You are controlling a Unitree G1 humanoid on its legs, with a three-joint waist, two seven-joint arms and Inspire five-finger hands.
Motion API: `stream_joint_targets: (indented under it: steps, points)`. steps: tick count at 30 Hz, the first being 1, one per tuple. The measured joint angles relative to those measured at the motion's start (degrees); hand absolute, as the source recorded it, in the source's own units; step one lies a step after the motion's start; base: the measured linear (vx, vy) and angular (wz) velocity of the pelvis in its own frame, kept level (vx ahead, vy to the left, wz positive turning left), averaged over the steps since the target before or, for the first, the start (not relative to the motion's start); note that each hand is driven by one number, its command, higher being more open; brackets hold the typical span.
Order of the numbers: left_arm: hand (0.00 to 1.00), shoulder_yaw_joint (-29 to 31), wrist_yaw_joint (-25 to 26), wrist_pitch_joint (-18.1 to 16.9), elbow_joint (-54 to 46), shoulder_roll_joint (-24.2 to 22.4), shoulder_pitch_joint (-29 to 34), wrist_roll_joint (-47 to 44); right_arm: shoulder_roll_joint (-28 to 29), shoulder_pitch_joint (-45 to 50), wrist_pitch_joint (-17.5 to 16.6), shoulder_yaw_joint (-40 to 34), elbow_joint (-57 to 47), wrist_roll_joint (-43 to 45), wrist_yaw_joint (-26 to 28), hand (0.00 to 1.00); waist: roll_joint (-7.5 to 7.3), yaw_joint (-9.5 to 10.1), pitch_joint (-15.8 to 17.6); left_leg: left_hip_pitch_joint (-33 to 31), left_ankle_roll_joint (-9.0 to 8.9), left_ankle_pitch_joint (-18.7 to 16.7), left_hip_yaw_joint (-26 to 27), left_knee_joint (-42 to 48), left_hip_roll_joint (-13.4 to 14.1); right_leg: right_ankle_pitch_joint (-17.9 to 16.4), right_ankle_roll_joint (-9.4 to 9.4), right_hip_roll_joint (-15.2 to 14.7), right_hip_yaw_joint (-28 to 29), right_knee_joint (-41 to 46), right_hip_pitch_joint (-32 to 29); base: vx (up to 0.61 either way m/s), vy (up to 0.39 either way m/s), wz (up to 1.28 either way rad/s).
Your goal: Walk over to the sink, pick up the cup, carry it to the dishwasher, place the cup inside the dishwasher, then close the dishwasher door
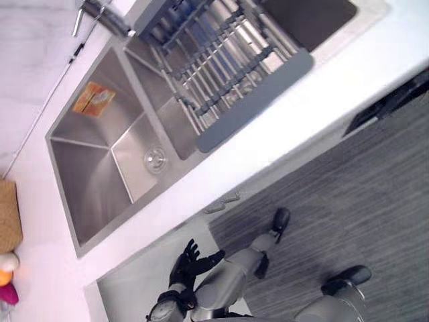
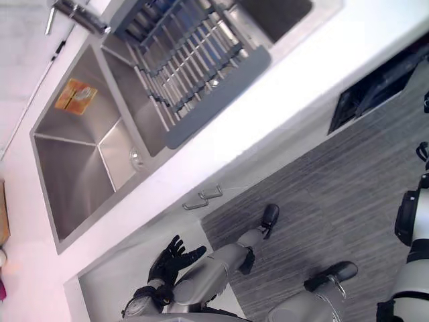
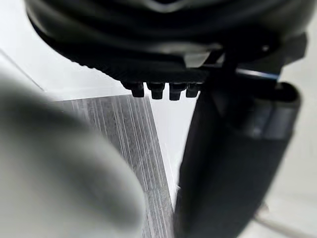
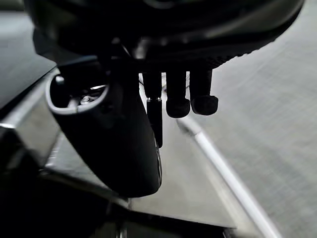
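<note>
Quick one from us. The sink (image 1: 87,174) sits at about 10 o'clock in the head view, sunk into the white desk (image 1: 301,114). There's a drying rack (image 1: 221,67) across its other basin at 12 o'clock and the faucet (image 1: 100,15) up at 11. The open basin has an orange patch (image 1: 94,99) on its wall and nothing else we can name.

Honestly, we can't make out the cup anywhere. If it's here, our guess is it's tucked among the rack's bars, where things are too small to tell apart. A dark opening (image 2: 375,90) under the desk edge at 2 o'clock looks to us like the dishwasher.

The left robot hand (image 1: 191,265) hangs low at 6 o'clock over the floor (image 1: 362,188), well apart from the sink, with its fingers spread and nothing in it. The right robot hand (image 4: 109,139) shows in its own wrist view, fingers (image 4: 177,94) hanging relaxed and also empty.

On handling, we expect a cup to be light and stiff. It may be slick if it's wet, and breakable if it's glass or ceramic. We'd wrap the body with the thumb opposite the fingers rather than pinch the rim, and squeeze gently.
</note>
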Motion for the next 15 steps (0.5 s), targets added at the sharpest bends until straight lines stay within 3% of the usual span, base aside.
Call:
stream_joint_targets:
  steps: [1, 2, 5, 8, 10, 13, 15]
  points:
    - [1.0, 0.1, -0.3, 0.3, 0.3, 0.2, 0.0, 0.0, -0.1, 0.0, -0.2, -0.1, 0.4, 1.1, 0.9, 0.0, -0.31, -0.16, 0.2, 0.2, 0.0, 0.0, 0.0, 0.0, -0.1, -0.1, -0.2, -0.2, 0.0, 0.4, 0.1, -0.02, -0.065, 0.15]
    - [1.0, 0.3, -0.7, 0.5, 1.3, 0.5, 0.0, 0.5, -0.2, 0.0, -0.3, -0.1, 0.5, 2.2, 1.5, 1.0, -0.52, -0.12, 0.4, 0.3, 0.0, 0.0, 0.0, 0.0, -0.1, -0.2, -0.34, -0.2, 0.0, 0.7, 0.2, -0.06, -0.059, 0.04]
    - [1.0, 0.6, -2.1, -0.1, 1.5, 0.4, 0.0, 1.0, 0.7, 0.0, -2.0, -2.5, 2.7, 5.7, 2.8, 1.0, -1.08, -0.17, 0.8, 0.5, -0.13, -0.1, 0.1, 0.4, 0.0, -0.2, -0.35, -0.2, 0.0, 0.8, 0.5, -0.09, -0.069, -0.02]
    - [1.0, 1.5, -4.0, -0.2, 1.5, 0.4, -0.2, 0.9, 4.4, 3.6, -6.4, -8.3, 2.7, 11.3, 3.7, 1.0, -2.06, -0.61, 1.6, 0.5, -0.49, -0.3, 0.2, 1.0, 0.8, -0.2, -0.43, 1.2, 0.0, -0.3, 1.2, -0.11, -0.074, -0.05]
    - [1.0, 3.7, -4.6, -0.1, 1.4, 0.5, -0.3, 0.9, 7.9, 9.2, -11.1, -15.4, 1.0, 18.8, 6.1, 1.0, -3.65, -0.76, 2.7, 0.4, -0.76, -0.5, 0.2, 1.0, 1.9, -0.2, -0.54, 2.6, 0.1, -1.1, 1.4, -0.11, -0.097, -0.04]
    - [1.0, 9.3, -4.6, 0.3, 2.3, 0.9, -0.9, 0.8, 18.3, 21.8, -17.9, -23.8, -5.8, 31.3, 15.2, 1.0, -7.06, -1.18, 4.8, 0.4, -1.89, -1.1, 0.8, 0.8, 4.1, 0.0, -2.24, 5.2, 0.5, -2.4, 1.6, -0.09, -0.115, -0.11]
    - [1.0, 13.2, -4.4, 0.7, 4.1, 1.0, -2.0, 0.3, 30.5, 33.1, -21.0, -27.0, -9.2, 36.3, 21.5, 1.0, -10.22, -1.56, 4.8, 0.4, -2.01, -1.3, 7.2, -0.2, 7.1, 0.5, -2.66, 6.6, 0.9, -3.4, 1.5, -0.05, -0.104, -0.07]
